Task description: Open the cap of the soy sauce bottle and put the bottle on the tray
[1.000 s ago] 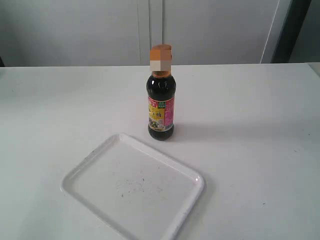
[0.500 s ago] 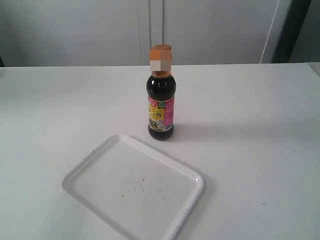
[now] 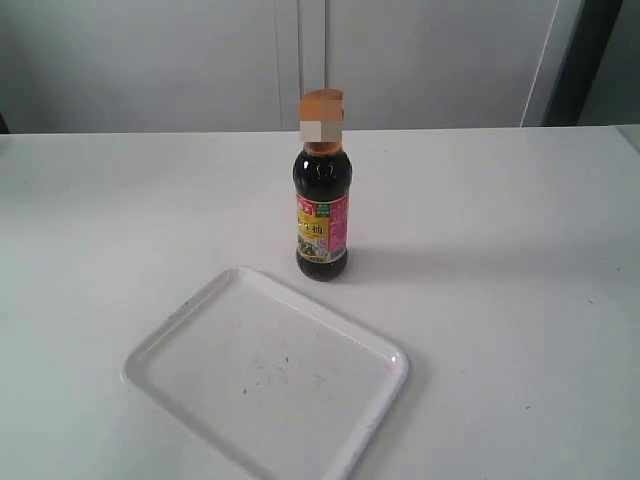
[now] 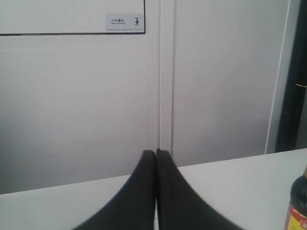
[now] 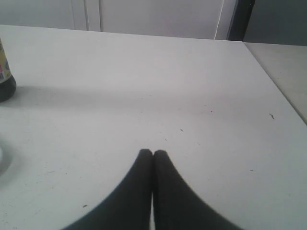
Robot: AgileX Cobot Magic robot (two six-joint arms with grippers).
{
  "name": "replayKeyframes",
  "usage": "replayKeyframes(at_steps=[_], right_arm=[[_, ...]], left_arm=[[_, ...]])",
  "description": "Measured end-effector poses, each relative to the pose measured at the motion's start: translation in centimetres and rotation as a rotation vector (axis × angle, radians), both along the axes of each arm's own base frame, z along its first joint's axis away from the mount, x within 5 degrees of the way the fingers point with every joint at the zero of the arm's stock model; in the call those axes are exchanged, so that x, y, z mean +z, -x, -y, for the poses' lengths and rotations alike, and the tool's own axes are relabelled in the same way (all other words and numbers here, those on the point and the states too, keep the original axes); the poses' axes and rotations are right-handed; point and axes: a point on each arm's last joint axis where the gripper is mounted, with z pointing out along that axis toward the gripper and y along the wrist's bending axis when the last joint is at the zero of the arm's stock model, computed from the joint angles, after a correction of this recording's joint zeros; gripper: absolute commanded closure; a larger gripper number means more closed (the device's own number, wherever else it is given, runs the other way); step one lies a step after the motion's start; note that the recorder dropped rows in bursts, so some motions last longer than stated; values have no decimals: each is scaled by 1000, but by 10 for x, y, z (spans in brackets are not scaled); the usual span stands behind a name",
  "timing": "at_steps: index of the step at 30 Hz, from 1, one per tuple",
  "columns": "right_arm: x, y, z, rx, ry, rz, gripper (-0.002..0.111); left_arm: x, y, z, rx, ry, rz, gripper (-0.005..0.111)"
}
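Note:
The soy sauce bottle [image 3: 322,220] stands upright on the white table, dark liquid inside, pink and yellow label facing the camera. Its orange cap [image 3: 321,112] sits on top, blurred in the exterior view, so I cannot tell whether it is open. The white tray [image 3: 180,330] lies flat in front of the bottle, turned at an angle, empty. Neither gripper shows in the exterior view. My left gripper [image 4: 156,152] is shut and empty, with the bottle [image 4: 297,203] off to one side. My right gripper [image 5: 153,153] is shut and empty above bare table, the bottle base [image 5: 5,79] far off.
The white table [image 3: 500,250] spreads wide on all sides of the bottle and tray. Pale wall panels [image 3: 200,60] rise behind the table's far edge. The table's side edge [image 5: 276,91] shows in the right wrist view.

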Motion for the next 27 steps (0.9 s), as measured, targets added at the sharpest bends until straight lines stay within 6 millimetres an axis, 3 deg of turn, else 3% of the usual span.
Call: replayKeyframes(at_steps=[9,18,27], right_arm=[[0,0,0,0,0,0,108],[0,0,0,0,0,0,108],[0,0,0,0,0,0,108]], left_arm=[[0,-26,13,-146,37,26,107],[-16,-44,22,-224,46,-16,107],[-8,-64,70,-442,40,-2,107]])
